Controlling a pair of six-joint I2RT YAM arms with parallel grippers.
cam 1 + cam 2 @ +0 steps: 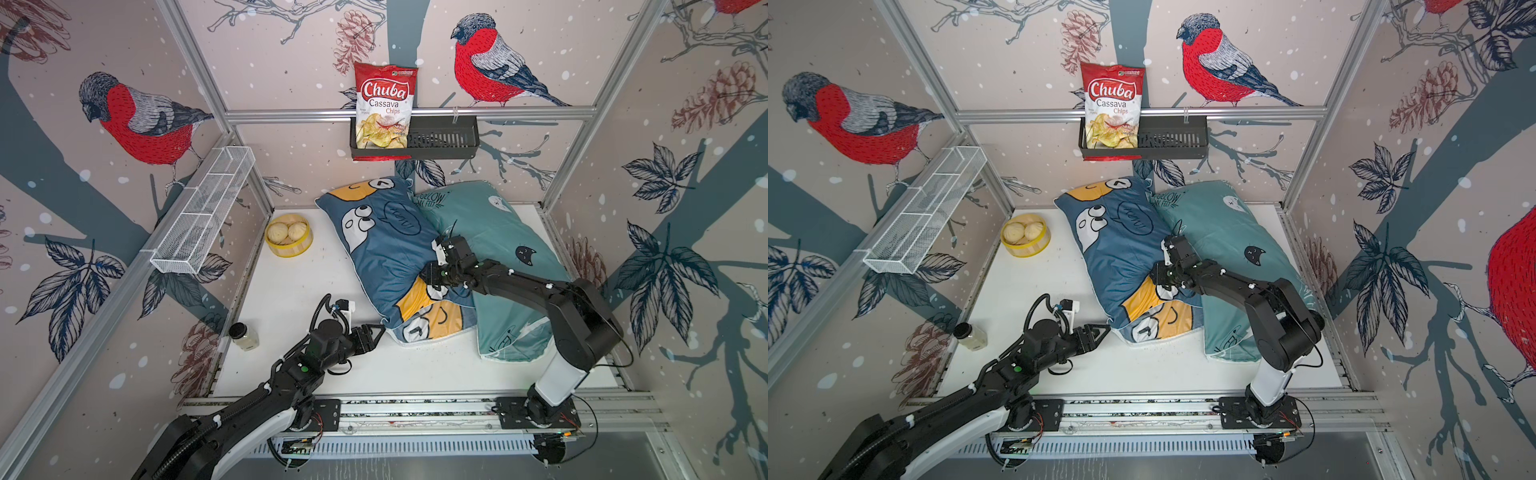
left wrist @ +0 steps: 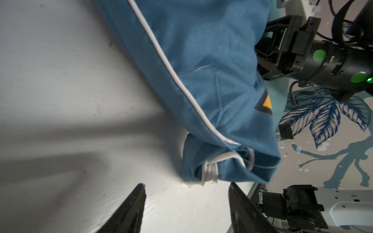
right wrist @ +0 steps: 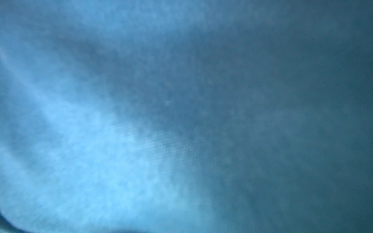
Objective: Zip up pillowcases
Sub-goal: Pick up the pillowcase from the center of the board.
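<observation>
dark blue pillowcase (image 1: 386, 249) lies mid-frame on the white worktop (image 1: 316, 291), with the teal pillowcase (image 1: 498, 232) touching its right side. left tool (image 2: 186, 189) sits just short of the blue one's bunched lower corner, jaws fairly wide, holding nothing. right tool (image 1: 430, 276) is pressed into the blue fabric; wide or narrow, cannot tell. no zipper pull seen.

risks: left tool may pinch piping or loose cloth instead of the pull; the case may slide if the right press slips.

count: pillowcases 2, tools 2, chips bag (image 1: 384, 104) 1, black basket (image 1: 444, 137) 1, wire rack (image 1: 203, 212) 1, steamer (image 1: 291, 249) 1, buns (image 1: 277, 232) 2, jar (image 1: 245, 336) 1.
</observation>
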